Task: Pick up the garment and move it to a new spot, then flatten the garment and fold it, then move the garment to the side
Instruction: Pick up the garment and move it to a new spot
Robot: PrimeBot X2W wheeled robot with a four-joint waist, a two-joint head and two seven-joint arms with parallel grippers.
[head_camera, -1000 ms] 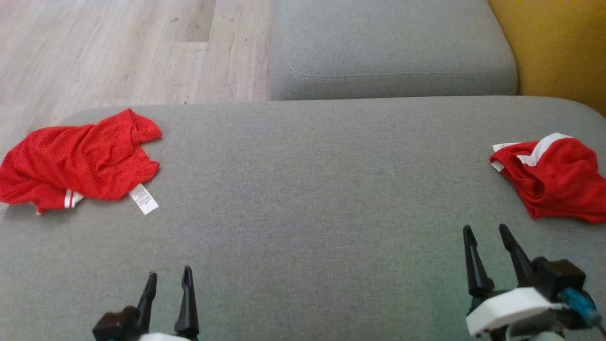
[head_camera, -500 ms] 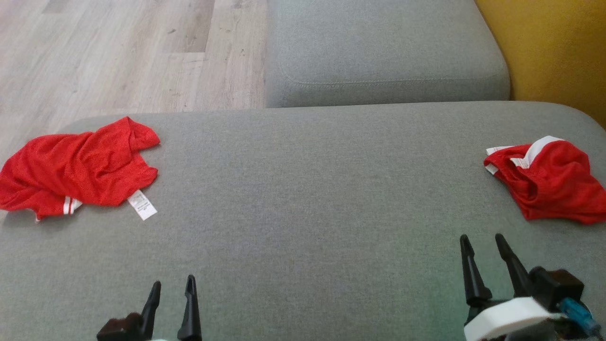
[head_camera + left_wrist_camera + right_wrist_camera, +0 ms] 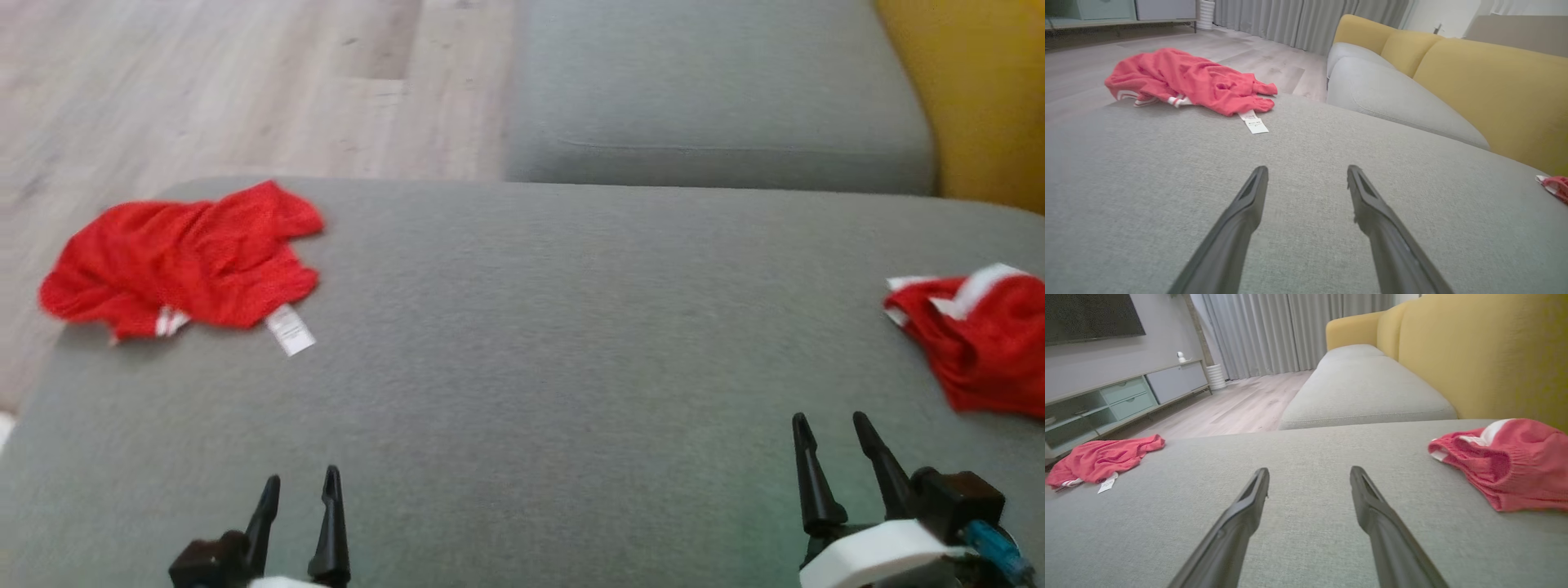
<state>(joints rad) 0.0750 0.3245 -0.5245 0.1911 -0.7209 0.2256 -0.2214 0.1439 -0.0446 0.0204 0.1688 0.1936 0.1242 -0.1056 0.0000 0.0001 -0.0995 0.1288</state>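
Observation:
A crumpled red garment (image 3: 188, 261) with a white label lies at the far left of the grey cushion (image 3: 539, 327), close to its edge; the left wrist view has this left garment (image 3: 1184, 79) ahead and to the left. Another crumpled red garment (image 3: 980, 343) with white trim lies at the right edge, and in the right wrist view this right garment (image 3: 1502, 465) is near on the right. My left gripper (image 3: 300, 478) and right gripper (image 3: 829, 418) hover low over the cushion's near part, both open and empty, well apart from either garment.
A second grey cushion (image 3: 718, 90) lies beyond the first, with the yellow backrest (image 3: 988, 98) at the right. Wooden floor (image 3: 204, 82) lies past the cushion's left and far edges. A low cabinet (image 3: 1122, 396) stands across the room.
The head camera has turned, so the whole picture has shifted right and is blurred. Both garments lie as before and both grippers stay open.

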